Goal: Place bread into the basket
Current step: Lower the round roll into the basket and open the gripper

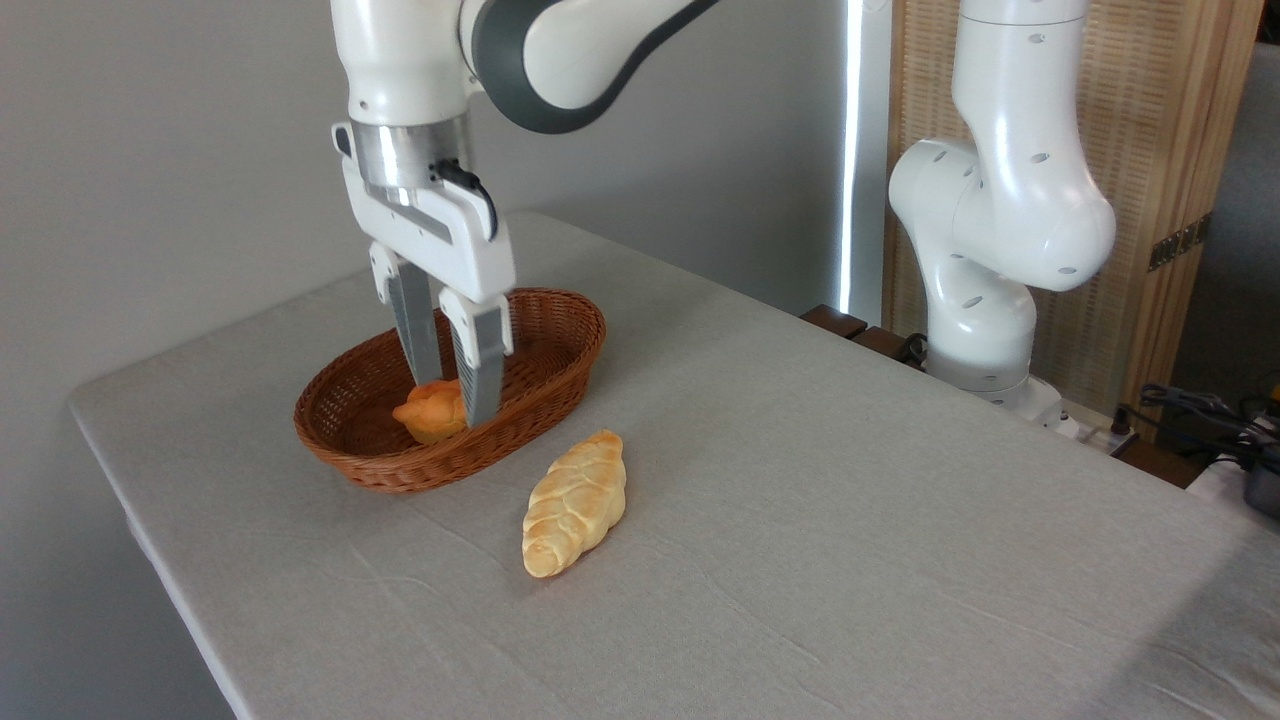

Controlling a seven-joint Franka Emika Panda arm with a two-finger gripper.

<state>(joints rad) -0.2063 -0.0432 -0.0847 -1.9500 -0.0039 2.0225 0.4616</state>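
The bread (428,412), a small orange-golden knotted bun, sits low inside the reddish-brown woven wicker basket (420,472) at the left of the table. My gripper (452,400) reaches down into the basket from above. Its two fingers stand on either side of the bun, one behind it and one in front, and are wide open. I cannot tell whether the bun touches the basket's floor, because the front wall hides its underside.
A longer pale-yellow braided loaf (575,502) lies on the grey tablecloth just right of the basket's front. The arm's white base (985,330) stands at the table's far right edge. Cables (1200,410) lie beyond it.
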